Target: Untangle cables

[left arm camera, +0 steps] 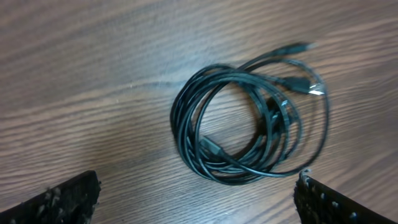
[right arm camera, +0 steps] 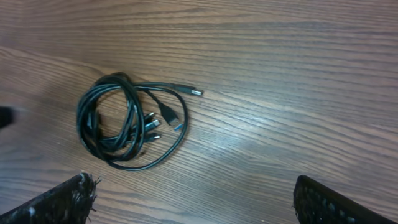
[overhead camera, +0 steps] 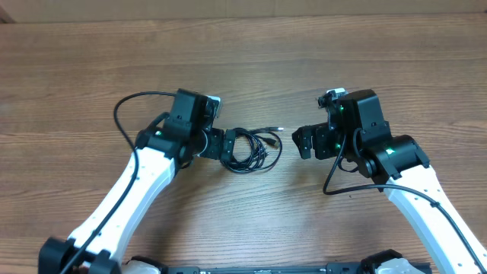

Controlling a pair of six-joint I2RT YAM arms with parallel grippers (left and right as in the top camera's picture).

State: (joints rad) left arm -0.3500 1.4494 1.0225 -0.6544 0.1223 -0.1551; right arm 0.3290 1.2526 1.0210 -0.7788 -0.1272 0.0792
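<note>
Several thin black cables (overhead camera: pixel 249 148) lay in one coiled bundle on the wooden table (overhead camera: pixel 251 53), between the two arms; bare wood ran wide above and below the coil, and the table's far edge showed along the top of the overhead view; the left gripper (overhead camera: pixel 226 146) sat just beside the coil's left rim, its jaws spread wide and holding nothing; the right gripper (overhead camera: pixel 299 142) stood apart to the right with a strip of open wood between, its jaws likewise wide and empty; the wood was brown and streaked, with a soft glare; the wrist views showed the plugs clearly, one silver-tipped plug (right arm camera: pixel 196 93) jutting out past the loops, others tucked inside the coil.
</note>
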